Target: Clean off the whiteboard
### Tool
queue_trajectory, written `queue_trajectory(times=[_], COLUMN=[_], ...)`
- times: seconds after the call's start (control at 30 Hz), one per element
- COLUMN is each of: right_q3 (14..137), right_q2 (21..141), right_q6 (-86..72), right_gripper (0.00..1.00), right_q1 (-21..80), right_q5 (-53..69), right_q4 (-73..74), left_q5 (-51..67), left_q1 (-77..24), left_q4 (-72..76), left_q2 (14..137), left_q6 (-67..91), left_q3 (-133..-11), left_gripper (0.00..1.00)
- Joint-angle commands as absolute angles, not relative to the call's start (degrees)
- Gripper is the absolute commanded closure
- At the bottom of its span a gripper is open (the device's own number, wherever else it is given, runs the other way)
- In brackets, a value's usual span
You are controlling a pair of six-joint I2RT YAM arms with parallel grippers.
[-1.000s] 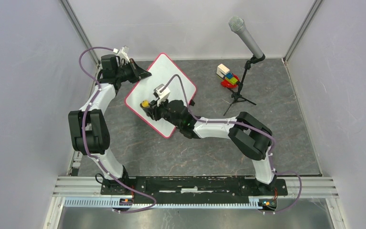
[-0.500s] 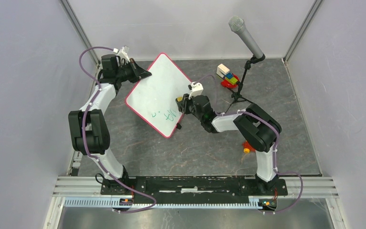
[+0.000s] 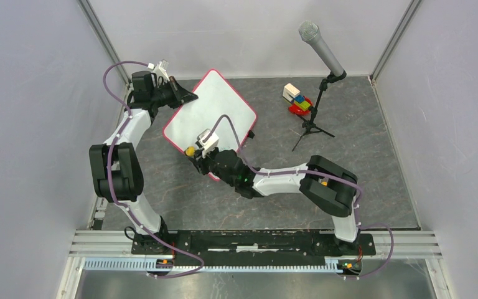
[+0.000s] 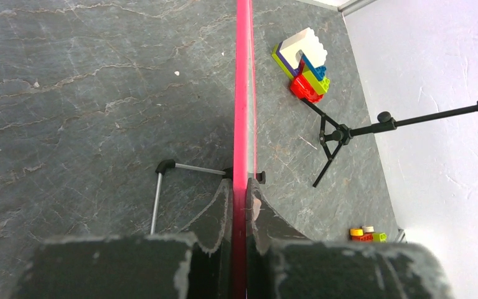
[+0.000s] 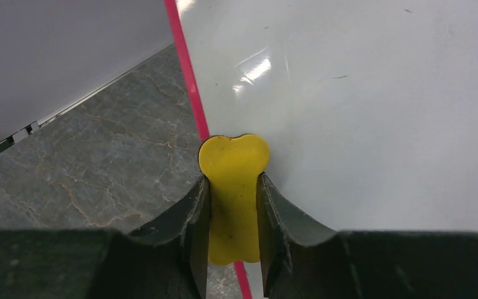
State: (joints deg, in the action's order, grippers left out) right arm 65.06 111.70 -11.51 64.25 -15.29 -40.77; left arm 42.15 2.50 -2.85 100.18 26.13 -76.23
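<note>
The whiteboard (image 3: pixel 218 106) sits propped at a tilt on the worktop (image 3: pixel 379 162), slightly left of centre. My left claw (image 4: pixel 241 190) is clenched on its red frame at the far-left edge, bracing it. My right claw (image 5: pixel 233 180) grasps a yellow eraser (image 5: pixel 233 159) at the board's near-left edge. To wipe well, I should hold the eraser flat, press evenly, and overlap my strokes without shoving the board off its stand.

Bright even light, glare on whiteboard (image 5: pixel 361 112), foreground seemingly soft.

whiteboard (image 3: pixel 219 106) white w/ red-pink frame; eraser (image 5: pixel 233 187) yellow; table (image 3: pixel 379 156) grey, marbled veins
</note>
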Motion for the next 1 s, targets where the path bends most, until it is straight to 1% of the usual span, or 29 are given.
queue_trajectory(times=[0.0,0.17,0.33,0.53,0.7,0.8,0.87,0.97], right_q3=[66.11,57.96,51.77,51.54,55.55,55.07,53.62,51.35], right_q2=[111.97,110.88,112.58,111.96,111.16,110.44,110.3,110.91], right_q6=[-10.44,-19.47,-31.61,-31.04,-24.5,-21.21,-22.42,-23.64], right_gripper=[0.84,0.84,0.86,0.86,0.86,0.85,0.85,0.85], right_q1=[63.81,57.22,51.11,52.47,58.78,62.2,62.76,62.18], right_q5=[-12.96,-15.25,-10.84,-11.91,-13.48,-12.82,-12.5,-16.55], right_q4=[-40.29,-45.0,-51.89,-51.97,-50.94,-55.32,-58.3,-59.64], left_q5=[41.68,41.38,41.22,41.9,41.58,41.94,41.71,40.46], left_q1=[1.32,1.33,1.36,1.32,1.34,1.33,1.36,1.36], left_q4=[-7.73,-8.17,-8.09,-7.68,-7.36,-7.12,-7.12,-8.26], left_q2=[100.72,101.0,100.55,100.87,100.45,100.81,100.44,100.11], left_q6=[28.66,28.28,28.15,28.97,29.13,29.62,29.21,27.7], left_q3=[-75.06,-75.31,-75.07,-75.08,-74.88,-74.91,-74.67,-75.0], left_gripper=[0.98,0.98,0.98,0.98,0.98,0.98,0.98,0.98])
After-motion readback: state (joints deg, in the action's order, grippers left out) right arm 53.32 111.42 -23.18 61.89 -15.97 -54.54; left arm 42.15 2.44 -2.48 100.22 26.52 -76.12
